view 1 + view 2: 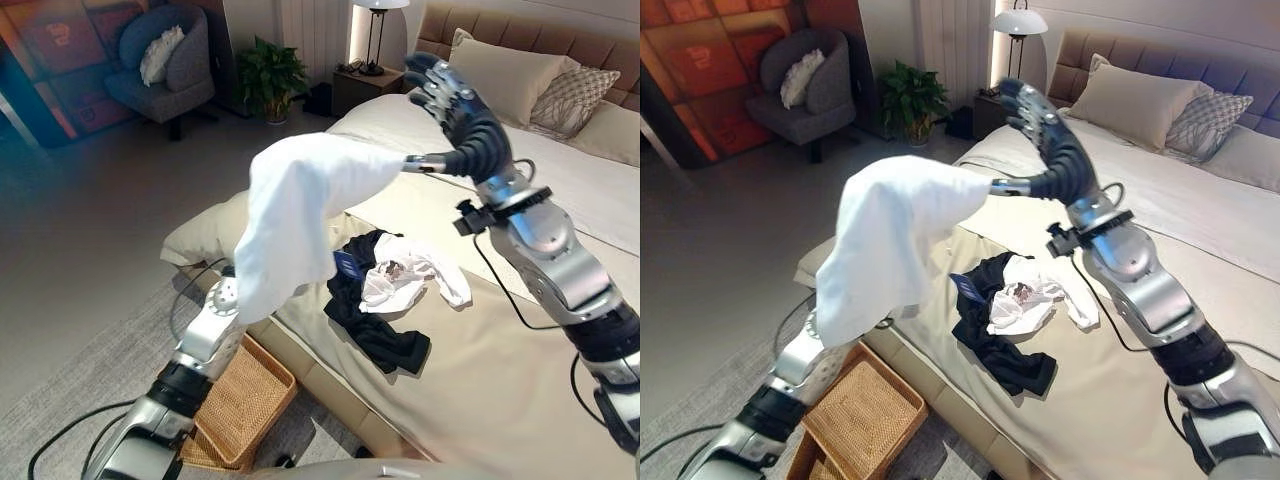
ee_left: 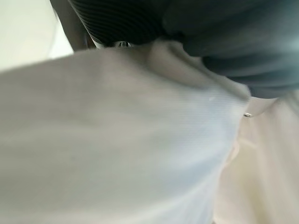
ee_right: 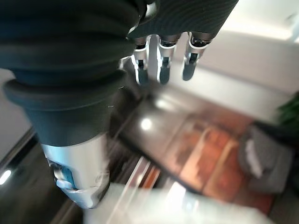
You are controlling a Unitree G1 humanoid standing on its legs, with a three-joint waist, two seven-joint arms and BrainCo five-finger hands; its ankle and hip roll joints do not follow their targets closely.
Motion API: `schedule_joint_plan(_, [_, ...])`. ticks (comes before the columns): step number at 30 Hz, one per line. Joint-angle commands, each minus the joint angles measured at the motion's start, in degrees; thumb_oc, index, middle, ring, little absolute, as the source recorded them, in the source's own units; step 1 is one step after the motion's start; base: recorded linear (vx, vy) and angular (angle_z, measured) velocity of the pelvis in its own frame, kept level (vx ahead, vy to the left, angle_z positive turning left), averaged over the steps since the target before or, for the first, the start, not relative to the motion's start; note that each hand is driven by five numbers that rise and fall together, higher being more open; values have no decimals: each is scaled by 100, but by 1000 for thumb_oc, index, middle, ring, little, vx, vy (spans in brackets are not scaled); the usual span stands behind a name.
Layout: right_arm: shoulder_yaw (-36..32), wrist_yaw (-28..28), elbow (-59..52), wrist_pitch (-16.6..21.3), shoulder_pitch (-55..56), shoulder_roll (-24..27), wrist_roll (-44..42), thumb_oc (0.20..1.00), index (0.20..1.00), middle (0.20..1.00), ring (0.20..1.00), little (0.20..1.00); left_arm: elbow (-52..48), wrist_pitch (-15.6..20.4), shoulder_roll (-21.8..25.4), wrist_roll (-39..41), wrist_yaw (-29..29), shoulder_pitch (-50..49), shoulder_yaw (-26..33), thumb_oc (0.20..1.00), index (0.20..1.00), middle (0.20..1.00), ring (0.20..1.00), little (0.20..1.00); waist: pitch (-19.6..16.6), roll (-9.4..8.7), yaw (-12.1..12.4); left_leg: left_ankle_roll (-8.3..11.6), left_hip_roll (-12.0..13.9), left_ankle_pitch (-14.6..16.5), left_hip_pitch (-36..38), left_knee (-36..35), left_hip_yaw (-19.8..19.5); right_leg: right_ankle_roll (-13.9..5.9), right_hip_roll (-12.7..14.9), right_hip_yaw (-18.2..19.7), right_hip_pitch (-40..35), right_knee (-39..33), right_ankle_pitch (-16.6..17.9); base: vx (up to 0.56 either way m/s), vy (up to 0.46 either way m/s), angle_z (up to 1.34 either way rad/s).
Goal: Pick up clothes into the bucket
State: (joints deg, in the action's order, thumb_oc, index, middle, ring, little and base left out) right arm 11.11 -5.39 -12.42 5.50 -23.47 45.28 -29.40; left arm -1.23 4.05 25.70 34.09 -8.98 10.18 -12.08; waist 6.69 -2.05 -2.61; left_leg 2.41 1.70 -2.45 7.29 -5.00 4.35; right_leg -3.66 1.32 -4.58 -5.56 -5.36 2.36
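Observation:
A white cloth (image 1: pixel 300 215) hangs in the air above the bed's near corner, draped over my raised left hand (image 2: pixel 224 37), which it covers. My right hand (image 1: pixel 465 125) is lifted beside the cloth's far tip, open with straight fingers (image 3: pixel 161 65), its thumb touching that tip. On the beige bed (image 1: pixel 500 380) lies a pile of a black garment (image 1: pixel 375 335) and a white garment (image 1: pixel 410 272). A wicker basket (image 1: pixel 245 400) stands on the floor against the bed, below the hanging cloth.
Pillows (image 1: pixel 520 75) lie at the head of the bed. A nightstand with a lamp (image 1: pixel 375 40), a potted plant (image 1: pixel 270 75) and a grey armchair (image 1: pixel 165 60) stand across the bare floor at the back left.

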Motion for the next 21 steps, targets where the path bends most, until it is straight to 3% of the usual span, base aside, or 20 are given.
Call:
schedule_joint_plan(1, [-551,83,96,103,259,-208,109,1000,1000,1000,1000,1000,-200,369,244,214,59,176,355,200,200,200,200,200,-99,-223,48,-109,-176,484,-143,390,-533,-368,525,-476,-68,409,-286,0,0,0])
schedule_joint_plan(6, [-1019,76,412,43,955,-650,512,1000,1000,1000,1000,1000,-257,470,185,73,43,-209,951,200,200,200,200,200,38,-186,66,-124,-202,495,-276,476,-587,-342,543,-505,43,532,-349,-31,4,9])
schedule_joint_plan(10, [-1445,-53,1000,-23,1678,-1222,1305,1000,1000,1000,1000,1000,-122,602,54,-153,-70,-593,1678,200,200,200,200,200,398,-93,92,-175,-294,516,-702,807,-672,-278,609,-521,457,936,-440,-100,15,8])
schedule_joint_plan(15, [-1531,-150,1523,-19,1876,-1481,1613,1000,1000,1000,1000,1000,20,702,5,-246,-150,-664,1942,200,200,200,200,200,637,-33,80,-218,-385,541,-1165,1147,-753,-225,660,-504,950,1356,-510,-114,35,8])
schedule_joint_plan(17, [-1503,-296,2308,36,1999,-1754,1685,1000,1000,1000,1000,1000,220,812,-10,-268,-304,-619,2085,200,200,200,200,200,1048,40,68,-277,-464,556,-1729,1615,-854,-151,788,-516,1510,1949,-621,-206,95,8])
schedule_joint_plan(20, [-1466,-347,2637,80,2046,-1837,1799,1000,1000,1000,1000,1000,332,845,0,-295,-376,-572,2122,200,200,200,200,200,1173,28,59,-292,-504,631,-2121,1988,-895,-124,876,-512,1823,2249,-701,-126,42,19])
schedule_joint_plan(21, [-1422,-385,2927,106,2116,-1916,1876,1000,1000,1000,1000,1000,407,899,-7,-344,-486,-532,2136,200,200,200,200,200,1373,12,47,-297,-521,723,-2458,2314,-914,-101,935,-491,2119,2496,-752,-102,22,19])
